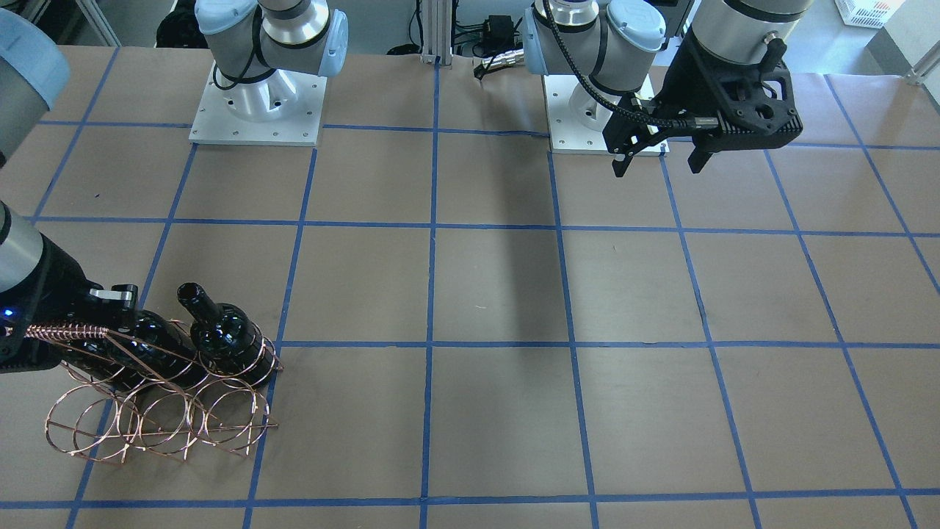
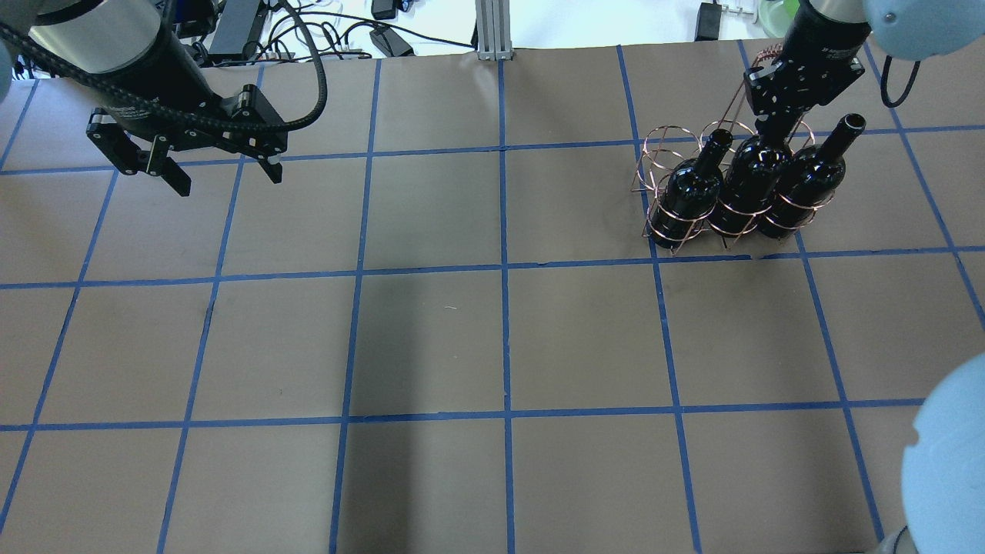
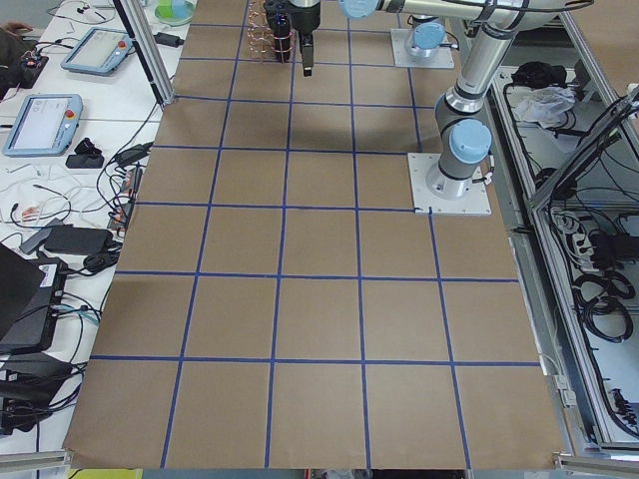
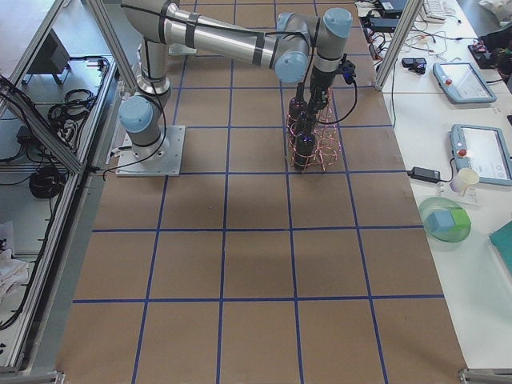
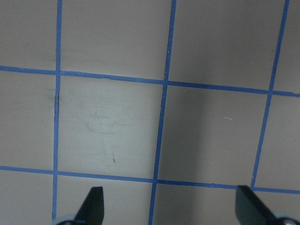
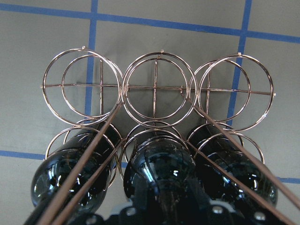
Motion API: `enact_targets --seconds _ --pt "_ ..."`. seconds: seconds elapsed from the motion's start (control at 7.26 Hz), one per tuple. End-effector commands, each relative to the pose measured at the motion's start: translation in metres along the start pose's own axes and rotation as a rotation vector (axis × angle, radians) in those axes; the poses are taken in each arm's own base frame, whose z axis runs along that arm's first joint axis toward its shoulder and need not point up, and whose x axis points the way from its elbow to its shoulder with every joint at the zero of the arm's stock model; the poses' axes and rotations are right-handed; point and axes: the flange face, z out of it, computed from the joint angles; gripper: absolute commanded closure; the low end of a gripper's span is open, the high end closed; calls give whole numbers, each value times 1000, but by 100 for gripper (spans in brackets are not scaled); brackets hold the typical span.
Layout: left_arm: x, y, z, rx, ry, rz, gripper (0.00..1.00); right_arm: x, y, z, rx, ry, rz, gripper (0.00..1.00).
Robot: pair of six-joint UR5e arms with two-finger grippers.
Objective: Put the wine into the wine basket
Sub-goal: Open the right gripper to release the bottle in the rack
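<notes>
The copper wire wine basket (image 2: pixel 662 142) stands at the far right of the table; it also shows in the front view (image 1: pixel 147 426) and right wrist view (image 6: pixel 154 86). Three near-black wine bottles stand upright in the row nearer the robot: left (image 2: pixel 689 192), middle (image 2: pixel 750 181), right (image 2: pixel 808 181). My right gripper (image 2: pixel 769 131) is over the middle bottle (image 6: pixel 161 168) and looks shut on its neck, which it hides. The other row of loops is empty. My left gripper (image 2: pixel 228 181) is open and empty above the far left of the table (image 5: pixel 171 206).
The brown table cover (image 2: pixel 492 346) carries a blue tape grid. The basket's coil-wrapped handle bar (image 1: pixel 66 330) runs beside the right gripper. Both arm bases (image 1: pixel 257 103) stand at the robot's edge. Cables and devices lie beyond the far edge (image 2: pixel 369 31).
</notes>
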Motion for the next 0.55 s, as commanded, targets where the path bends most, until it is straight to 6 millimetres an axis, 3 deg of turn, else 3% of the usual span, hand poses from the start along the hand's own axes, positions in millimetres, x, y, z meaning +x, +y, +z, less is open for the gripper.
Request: enact_targets --seconds 0.0,0.14,0.28,0.41 --pt "0 -1 1 -3 0 -1 0 0 -1 3 11 -1 -2 56" --pt "0 -1 1 -3 0 -1 0 0 -2 -5 50 11 1 2" --pt "0 -4 5 -7 1 -7 0 -2 3 -15 58 17 2 0" --pt "0 -2 5 -7 0 -9 0 -6 17 -41 84 24 2 0"
